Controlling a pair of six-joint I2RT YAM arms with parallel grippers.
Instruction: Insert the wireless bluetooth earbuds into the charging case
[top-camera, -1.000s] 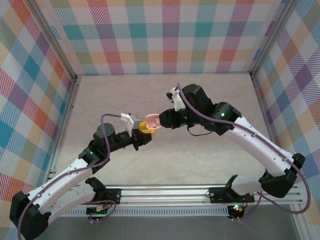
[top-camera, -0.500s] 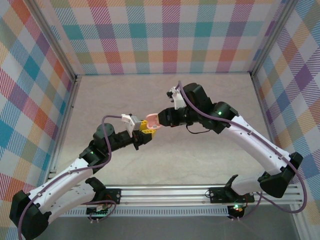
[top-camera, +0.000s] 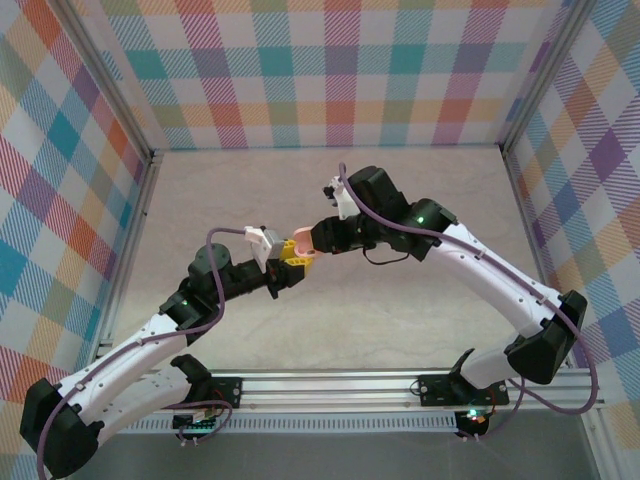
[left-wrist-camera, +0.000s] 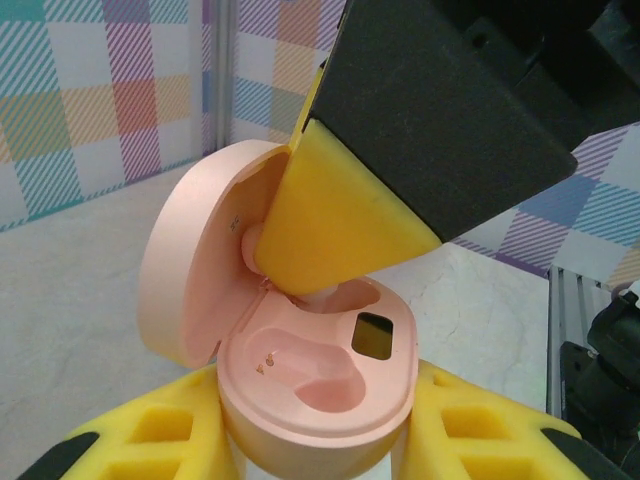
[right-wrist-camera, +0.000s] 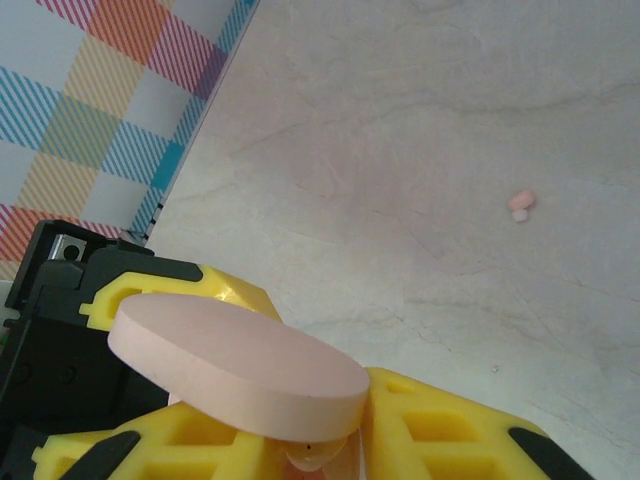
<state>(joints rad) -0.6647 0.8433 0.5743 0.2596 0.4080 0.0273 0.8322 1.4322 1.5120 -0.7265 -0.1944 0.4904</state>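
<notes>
A pale pink earbud (right-wrist-camera: 312, 458), bead-sized and rounded, sits at the tips of the right gripper (right-wrist-camera: 318, 440). The yellow foam fingers seem to pinch it, though little of the bud is visible between them. In the left wrist view the same bud (left-wrist-camera: 322, 298) peeks out under a yellow pad, right at the far socket of the charging case (left-wrist-camera: 320, 405).

The case is pink and oval, with its lid (right-wrist-camera: 240, 365) hinged open and leaning left. Its nearer socket (left-wrist-camera: 310, 380) is empty, with small gold contacts visible. The left gripper (left-wrist-camera: 315, 440) clamps the case's base between its two yellow fingers and holds it up above the table (top-camera: 400, 310), a little left of centre. The right gripper (top-camera: 322, 238) meets it there from the right.

A second pink earbud (right-wrist-camera: 520, 205) lies on the bare table, well apart from the case.

The bud looks very light, hard and smooth, so it is likely slippery. It could pop sideways from soft pads if squeezed off-centre. A grip across its widest part seems best, with the end that goes into the socket left free. The case looks rigid, but its open lid is probably the weak point, so the base is the place to hold it.
</notes>
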